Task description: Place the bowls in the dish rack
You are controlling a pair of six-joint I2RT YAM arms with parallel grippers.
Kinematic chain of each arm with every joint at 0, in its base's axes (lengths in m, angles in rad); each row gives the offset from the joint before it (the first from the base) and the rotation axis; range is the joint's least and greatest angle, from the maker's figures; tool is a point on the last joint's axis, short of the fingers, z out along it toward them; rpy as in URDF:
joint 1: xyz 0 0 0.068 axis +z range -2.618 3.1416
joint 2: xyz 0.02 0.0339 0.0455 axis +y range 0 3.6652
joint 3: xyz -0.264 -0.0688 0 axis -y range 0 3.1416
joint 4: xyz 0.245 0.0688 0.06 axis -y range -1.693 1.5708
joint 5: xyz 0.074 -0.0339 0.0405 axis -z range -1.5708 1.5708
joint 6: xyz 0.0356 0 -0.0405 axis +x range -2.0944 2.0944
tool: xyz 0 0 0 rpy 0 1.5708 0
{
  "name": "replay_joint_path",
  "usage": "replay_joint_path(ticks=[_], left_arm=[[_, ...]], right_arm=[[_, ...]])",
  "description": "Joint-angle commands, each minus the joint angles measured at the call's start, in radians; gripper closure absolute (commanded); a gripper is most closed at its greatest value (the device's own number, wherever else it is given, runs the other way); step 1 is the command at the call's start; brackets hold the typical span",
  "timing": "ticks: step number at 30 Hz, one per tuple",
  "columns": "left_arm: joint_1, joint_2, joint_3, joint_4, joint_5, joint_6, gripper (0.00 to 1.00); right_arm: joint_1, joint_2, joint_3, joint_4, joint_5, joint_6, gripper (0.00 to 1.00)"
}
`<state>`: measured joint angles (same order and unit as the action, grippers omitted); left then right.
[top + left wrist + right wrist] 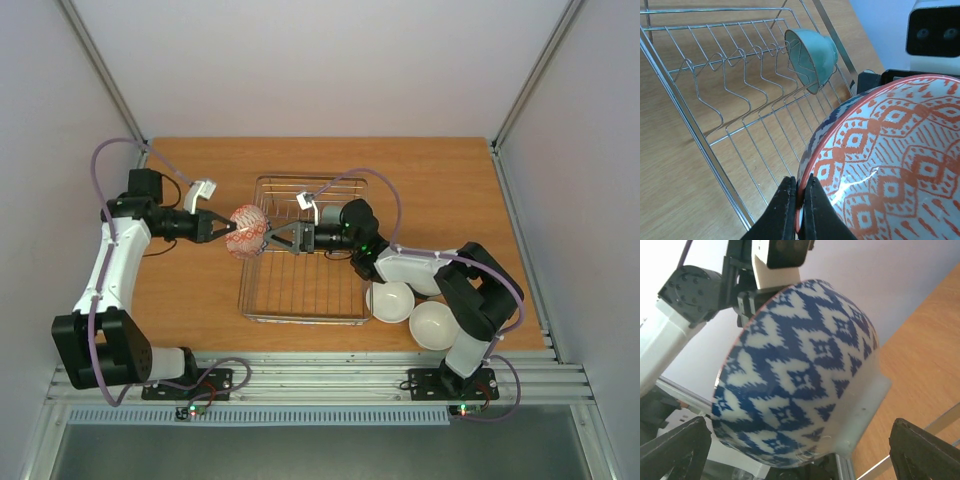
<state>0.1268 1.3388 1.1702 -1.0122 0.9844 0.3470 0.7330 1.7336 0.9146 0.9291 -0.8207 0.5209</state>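
My left gripper point(225, 228) is shut on the rim of the patterned bowl point(247, 231) and holds it on edge above the left side of the dish rack point(300, 318). In the left wrist view the fingers point(785, 210) pinch the red rim of this bowl point(890, 170). My right gripper point(275, 238) is open, facing the bowl's blue-patterned outside point(800, 385) from the right, its fingertips point(670, 450) spread wide on either side. A mint green bowl point(812, 55) stands on edge in the rack point(715, 100).
Two bowls with white insides point(390, 301) point(433, 325) sit on the wooden table right of the rack. A third point(428, 283) lies partly under the right arm. White walls and metal posts enclose the table.
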Motion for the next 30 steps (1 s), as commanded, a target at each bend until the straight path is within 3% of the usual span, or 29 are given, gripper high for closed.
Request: replay_joint_path(ticks=[1, 19, 27, 30], left_arm=[[-0.004, -0.031, 0.005, 0.022, 0.062, -0.002, 1.00], [-0.005, -0.019, -0.022, 0.056, 0.002, -0.019, 1.00], [-0.005, -0.017, -0.026, 0.061, -0.018, -0.035, 0.99], [-0.006, -0.020, -0.027, 0.060, -0.017, -0.033, 1.00]], right_arm=[[0.015, -0.004, 0.036, -0.078, 0.015, -0.077, 0.04], [0.022, 0.038, 0.081, 0.022, -0.034, 0.007, 0.09], [0.029, 0.060, 0.102, 0.063, -0.054, 0.046, 0.25], [0.031, 0.071, 0.111, 0.075, -0.061, 0.059, 0.35]])
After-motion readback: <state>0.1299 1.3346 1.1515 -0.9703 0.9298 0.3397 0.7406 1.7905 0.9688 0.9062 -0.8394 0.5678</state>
